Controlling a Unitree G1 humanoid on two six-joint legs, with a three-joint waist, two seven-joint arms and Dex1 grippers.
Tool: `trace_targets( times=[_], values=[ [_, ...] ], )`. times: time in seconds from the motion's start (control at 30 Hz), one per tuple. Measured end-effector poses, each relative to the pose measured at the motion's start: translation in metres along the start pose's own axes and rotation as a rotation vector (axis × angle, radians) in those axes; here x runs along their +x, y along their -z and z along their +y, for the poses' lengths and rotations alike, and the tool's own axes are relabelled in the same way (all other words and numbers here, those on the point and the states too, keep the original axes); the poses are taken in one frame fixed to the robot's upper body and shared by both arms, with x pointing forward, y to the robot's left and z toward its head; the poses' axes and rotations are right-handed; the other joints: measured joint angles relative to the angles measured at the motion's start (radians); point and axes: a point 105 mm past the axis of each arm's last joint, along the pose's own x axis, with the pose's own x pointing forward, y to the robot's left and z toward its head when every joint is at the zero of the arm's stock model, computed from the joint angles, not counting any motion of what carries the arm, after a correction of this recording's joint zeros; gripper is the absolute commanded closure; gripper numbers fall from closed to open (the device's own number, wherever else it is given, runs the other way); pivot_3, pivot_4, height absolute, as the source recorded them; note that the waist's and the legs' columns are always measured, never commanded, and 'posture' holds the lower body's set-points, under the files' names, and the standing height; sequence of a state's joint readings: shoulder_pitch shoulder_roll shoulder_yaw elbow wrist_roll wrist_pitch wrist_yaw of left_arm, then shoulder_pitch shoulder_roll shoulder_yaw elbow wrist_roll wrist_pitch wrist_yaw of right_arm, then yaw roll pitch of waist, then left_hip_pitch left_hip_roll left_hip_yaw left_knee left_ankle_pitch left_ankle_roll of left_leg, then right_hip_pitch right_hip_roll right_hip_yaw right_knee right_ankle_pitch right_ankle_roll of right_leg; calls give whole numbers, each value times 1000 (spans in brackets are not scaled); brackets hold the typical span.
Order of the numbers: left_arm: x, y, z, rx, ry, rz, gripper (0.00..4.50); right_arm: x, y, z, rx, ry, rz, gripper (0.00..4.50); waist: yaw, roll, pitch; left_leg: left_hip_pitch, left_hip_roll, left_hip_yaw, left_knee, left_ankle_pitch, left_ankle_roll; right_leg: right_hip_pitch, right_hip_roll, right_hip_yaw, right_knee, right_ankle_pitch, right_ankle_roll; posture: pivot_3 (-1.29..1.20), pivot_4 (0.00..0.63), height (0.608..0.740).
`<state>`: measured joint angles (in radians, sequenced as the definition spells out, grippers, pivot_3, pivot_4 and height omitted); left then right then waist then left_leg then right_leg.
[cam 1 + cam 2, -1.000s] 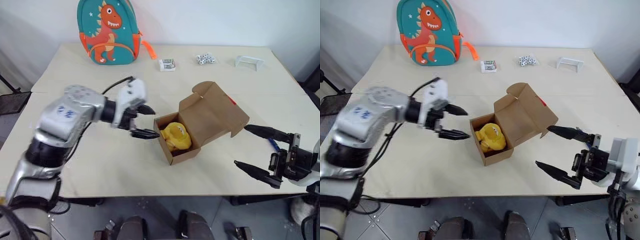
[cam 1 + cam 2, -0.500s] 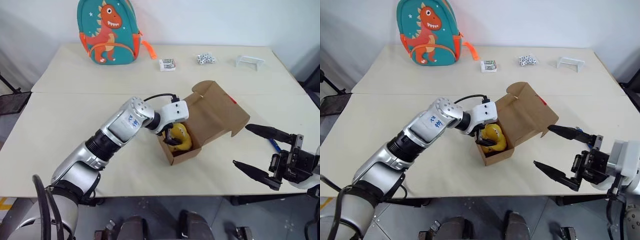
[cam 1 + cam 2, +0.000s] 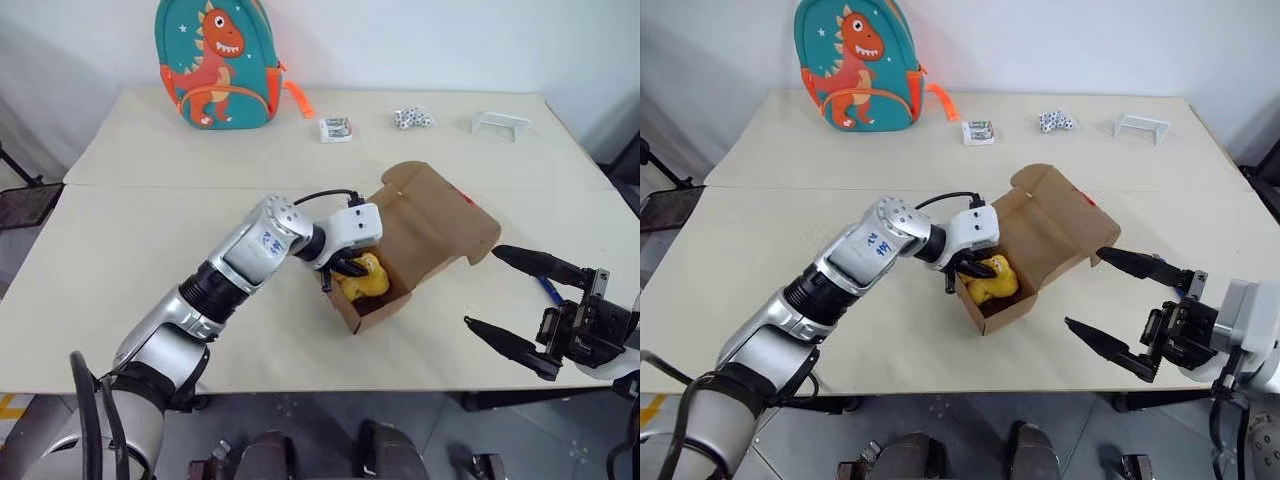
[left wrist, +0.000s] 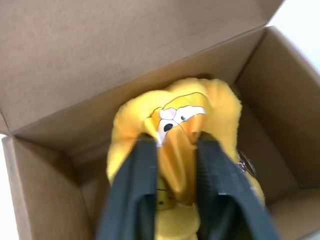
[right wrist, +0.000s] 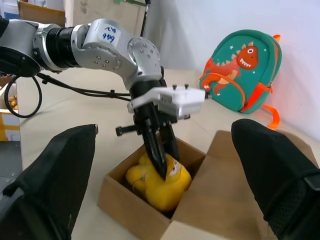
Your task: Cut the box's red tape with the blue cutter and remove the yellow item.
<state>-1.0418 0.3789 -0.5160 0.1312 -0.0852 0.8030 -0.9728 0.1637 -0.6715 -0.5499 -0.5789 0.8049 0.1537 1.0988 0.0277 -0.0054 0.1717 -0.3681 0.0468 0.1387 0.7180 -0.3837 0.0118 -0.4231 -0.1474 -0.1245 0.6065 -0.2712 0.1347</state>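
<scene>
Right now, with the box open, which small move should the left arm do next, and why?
Probably lift straight up: the left tool is shut on the soft yellow toy, which still sits inside the open brown cardboard box.

box (image 3: pixel 440 225): brown | yellow item (image 3: pixel 365 280): yellow | backpack (image 3: pixel 215 65): teal, orange dinosaur

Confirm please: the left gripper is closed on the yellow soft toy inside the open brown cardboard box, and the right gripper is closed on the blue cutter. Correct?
Not fully. The right gripper is open and holds nothing, as the left eye view shows. The rest stands: the left gripper is closed on the yellow soft toy inside the open brown cardboard box.
</scene>
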Motion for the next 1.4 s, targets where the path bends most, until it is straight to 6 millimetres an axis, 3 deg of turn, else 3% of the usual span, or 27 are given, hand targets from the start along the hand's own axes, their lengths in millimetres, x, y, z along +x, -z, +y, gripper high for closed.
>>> trace_targets(
  times=[0.1,0.23,0.3,0.37,0.47,0.57,0.7,0.8,0.93,1.1,1.33,1.4],
  values=[
    [-8,-17,0,-61,36,-129,4492,1,0,-1,6,-1,-9,0,2,0,0,-1,0,0,1,0,0,0,0,0,0,0,0,0,150,740],
    [-39,-43,7,-120,69,-385,4492,2,4,-4,30,3,-18,0,-1,0,0,0,0,0,1,0,0,0,0,0,1,0,0,0,150,740],
    [-65,-42,13,-153,69,-515,4492,4,5,-6,34,-3,-27,0,-9,1,0,1,0,0,0,0,0,0,0,1,2,0,0,0,150,740],
    [-89,-28,20,-192,29,-576,4492,4,6,-7,36,1,-29,0,-16,1,0,2,0,0,0,0,0,-1,0,2,4,0,0,0,150,740],
    [-129,21,32,-223,-158,-615,4492,9,7,-8,41,-17,-44,0,-30,1,-1,4,0,1,-1,0,0,-1,0,3,5,0,0,0,150,740],
    [-164,75,32,-232,-367,-565,4492,16,5,-7,31,-59,-67,0,-29,0,0,3,0,1,0,0,0,-1,0,3,5,0,0,0,150,740],
    [-192,148,6,-259,-545,-379,4492,25,7,-5,21,-115,-85,0,-30,0,0,3,1,2,-1,0,0,-2,0,3,4,0,0,0,150,740],
    [-199,180,-11,-312,-613,-303,4492,30,12,-3,31,-143,-89,0,-12,0,0,1,1,0,0,0,0,-3,0,3,4,0,0,0,150,740],
    [-210,202,-38,-337,-673,-222,3431,29,24,3,79,-185,-67,0,-6,-1,0,2,1,2,-1,-1,0,-3,-1,3,4,0,0,0,150,740],
    [-217,202,-59,-358,-655,-235,2023,26,39,6,120,-222,-42,0,-9,-1,0,4,2,4,-1,-1,0,-3,-1,4,6,-1,-2,0,150,740],
    [-242,194,-60,-304,-642,-215,49,20,47,-7,123,-217,-26,0,-18,-1,0,6,2,7,-3,-2,0,-3,-1,5,6,-1,-3,0,150,740],
    [-255,188,-58,-255,-676,-228,18,16,50,-8,133,-232,-8,0,-21,0,0,6,3,7,-3,-2,-1,-4,0,5,6,-1,-3,0,150,740]
  ],
)
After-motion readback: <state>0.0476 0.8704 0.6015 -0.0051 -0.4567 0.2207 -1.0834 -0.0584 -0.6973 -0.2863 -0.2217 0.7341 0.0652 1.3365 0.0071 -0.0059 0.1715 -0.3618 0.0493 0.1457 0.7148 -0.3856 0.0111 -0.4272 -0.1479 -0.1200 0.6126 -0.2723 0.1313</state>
